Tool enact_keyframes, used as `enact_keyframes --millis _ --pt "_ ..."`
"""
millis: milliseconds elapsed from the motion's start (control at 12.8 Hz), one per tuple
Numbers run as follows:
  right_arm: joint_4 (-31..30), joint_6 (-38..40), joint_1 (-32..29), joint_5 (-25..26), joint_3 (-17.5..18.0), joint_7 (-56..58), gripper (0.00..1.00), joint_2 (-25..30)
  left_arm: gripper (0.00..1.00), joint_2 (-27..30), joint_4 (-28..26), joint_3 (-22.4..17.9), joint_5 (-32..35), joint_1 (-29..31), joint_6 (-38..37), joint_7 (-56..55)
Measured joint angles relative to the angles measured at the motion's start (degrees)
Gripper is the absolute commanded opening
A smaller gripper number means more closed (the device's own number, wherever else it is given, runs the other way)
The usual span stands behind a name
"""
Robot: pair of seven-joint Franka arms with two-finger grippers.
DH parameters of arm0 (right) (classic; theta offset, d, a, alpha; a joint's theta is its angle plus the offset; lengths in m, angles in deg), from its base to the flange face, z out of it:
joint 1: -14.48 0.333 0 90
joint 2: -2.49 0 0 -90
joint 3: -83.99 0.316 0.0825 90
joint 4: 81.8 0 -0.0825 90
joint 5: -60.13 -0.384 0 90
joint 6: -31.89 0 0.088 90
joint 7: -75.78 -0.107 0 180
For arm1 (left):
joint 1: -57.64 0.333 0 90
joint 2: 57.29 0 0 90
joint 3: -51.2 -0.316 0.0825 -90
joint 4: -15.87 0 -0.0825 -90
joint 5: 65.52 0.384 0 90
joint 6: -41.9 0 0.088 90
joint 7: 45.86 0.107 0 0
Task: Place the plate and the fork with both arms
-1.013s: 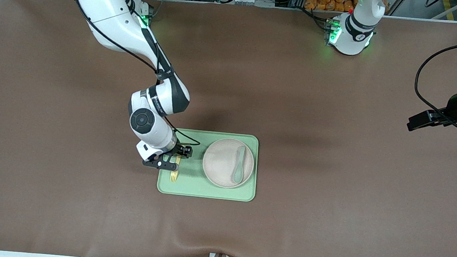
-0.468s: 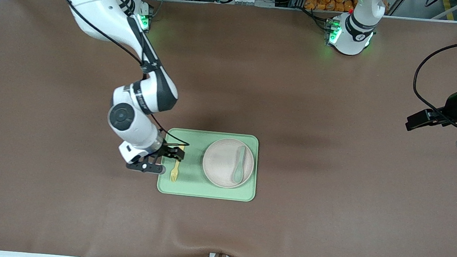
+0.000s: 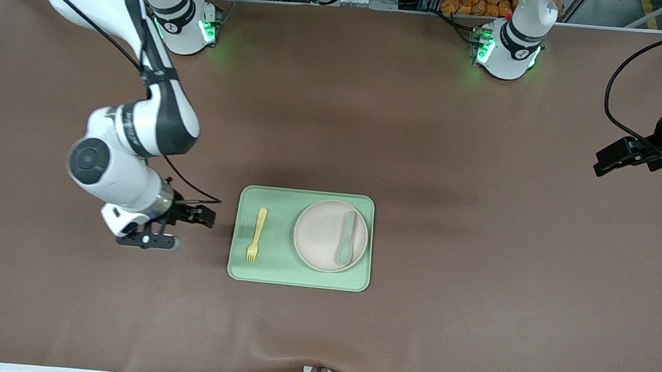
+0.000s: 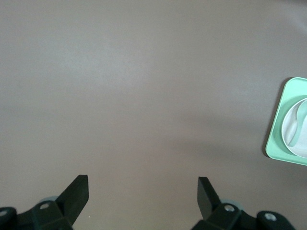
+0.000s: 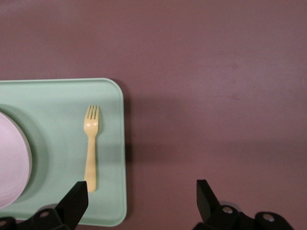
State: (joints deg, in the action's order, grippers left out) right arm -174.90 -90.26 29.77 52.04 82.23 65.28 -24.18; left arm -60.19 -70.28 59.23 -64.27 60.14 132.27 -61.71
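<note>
Front view, centre of the frame: the light-green tray (image 3: 299, 276) carries both task items. The plate (image 3: 322, 235) sits on the tray's half toward the left arm's end of the table, with a grey-green spoon (image 3: 346, 238) lying on it; the fork (image 3: 255, 234) lies flat on the tray's other half, just beside the plate, tines pointing toward the front camera. Judged from this layout, plate and fork are both set down and nothing of the placement appears left — only the arms' retreat.

The right gripper (image 3: 184, 224), at centre-left of the frame, hangs over bare table beside the tray, fingers apart and empty. The left gripper (image 3: 611, 164), at the right edge, waits over bare table, its fingers likewise spread in the left wrist view.

Compared with the earlier frames, the right gripper has left the fork on the tray and withdrawn off it toward the right arm's end of the table — the fork now lies fully exposed.
</note>
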Motion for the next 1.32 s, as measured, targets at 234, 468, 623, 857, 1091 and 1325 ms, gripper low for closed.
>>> enact_keyframes --millis 234,468,623,857,1091,1325 --pt "0.3 7.5 -3.4 2.5 0.0 1.0 1.0 6.4 1.0 0.1 -0.5 0.1 0.0 0.0 0.0 0.0" --pt "0.4 14.9 -8.0 3.9 -0.7 7.2 1.0 13.1 1.0 0.2 -0.9 0.2 0.0 0.0 0.0 0.1" --pt "0.5 18.7 -9.2 4.0 -3.8 10.2 1.0 16.8 1.0 0.2 -1.0 0.2 0.0 0.0 0.0 0.1" --pt "2.8 27.3 -10.7 4.7 -5.2 11.1 1.0 21.4 1.0 0.2 -1.3 0.2 0.0 0.1 0.0 0.1" --pt "6.1 35.5 -11.4 5.5 -4.9 11.0 1.0 24.1 1.0 0.2 -1.4 0.2 0.0 0.1 0.0 0.1" --pt "7.0 39.8 -11.6 6.6 -4.9 10.4 1.0 26.0 1.0 0.2 -1.4 0.2 0.0 0.1 0.0 0.1"
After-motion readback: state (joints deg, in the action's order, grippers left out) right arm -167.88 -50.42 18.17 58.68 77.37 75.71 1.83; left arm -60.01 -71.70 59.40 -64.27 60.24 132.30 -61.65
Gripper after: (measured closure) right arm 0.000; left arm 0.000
